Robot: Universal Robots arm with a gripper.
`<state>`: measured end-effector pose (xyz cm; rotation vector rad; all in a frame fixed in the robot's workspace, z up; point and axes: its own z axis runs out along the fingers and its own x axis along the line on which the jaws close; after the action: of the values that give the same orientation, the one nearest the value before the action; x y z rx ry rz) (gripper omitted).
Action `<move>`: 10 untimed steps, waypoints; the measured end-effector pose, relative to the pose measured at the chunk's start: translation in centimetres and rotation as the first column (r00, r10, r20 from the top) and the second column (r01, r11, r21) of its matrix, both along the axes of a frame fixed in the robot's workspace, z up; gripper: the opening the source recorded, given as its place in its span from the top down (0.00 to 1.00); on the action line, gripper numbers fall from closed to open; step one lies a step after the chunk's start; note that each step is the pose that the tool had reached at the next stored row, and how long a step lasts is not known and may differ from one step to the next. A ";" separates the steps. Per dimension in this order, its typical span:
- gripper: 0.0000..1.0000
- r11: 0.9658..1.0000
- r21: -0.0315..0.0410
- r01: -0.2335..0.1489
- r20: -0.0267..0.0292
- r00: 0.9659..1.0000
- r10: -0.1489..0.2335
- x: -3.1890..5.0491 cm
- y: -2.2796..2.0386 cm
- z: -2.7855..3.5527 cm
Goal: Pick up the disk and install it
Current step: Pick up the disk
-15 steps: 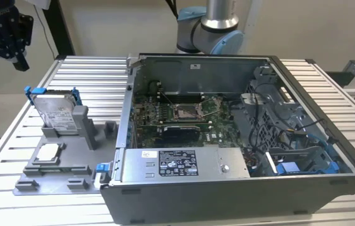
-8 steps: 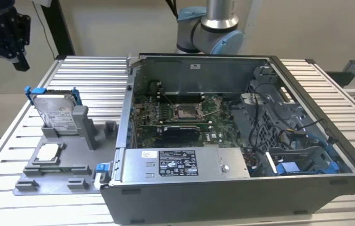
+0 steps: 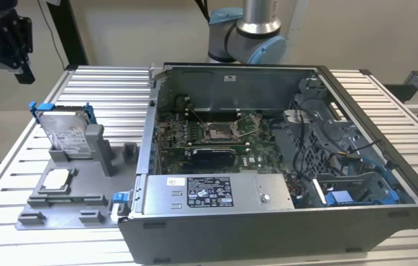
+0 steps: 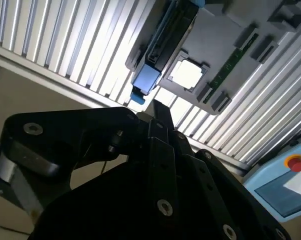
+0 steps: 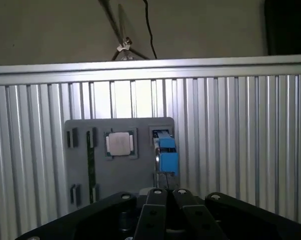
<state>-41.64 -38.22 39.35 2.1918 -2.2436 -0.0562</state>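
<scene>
At the exterior view's left, above the bench (image 3: 105, 83), the end effector (image 3: 24, 76) is held clenched, empty, apart from the upright disk (image 3: 67, 133).

Pretty even, soft light in the exterior view, hardly any shadows. In the second wrist view the bench (image 4: 65, 45) glares white and the claw (image 4: 158, 107) is basically black.

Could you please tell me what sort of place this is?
Probably a robotics lab bench for computer assembly: an open computer case sits on a ribbed metal table, the disk stands in a fixture tray beside it, and a robot arm rises behind.
</scene>
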 end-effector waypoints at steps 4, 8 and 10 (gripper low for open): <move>1.00 1.000 0.000 -0.024 0.000 1.000 0.024 0.00 0.00 0.00; 1.00 1.000 0.000 -0.025 0.000 1.000 0.025 0.00 0.00 -0.03; 1.00 1.000 -0.001 -0.026 0.000 1.000 0.026 0.01 0.00 -0.05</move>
<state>-41.64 -38.22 39.30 2.2203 -2.2145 -0.0551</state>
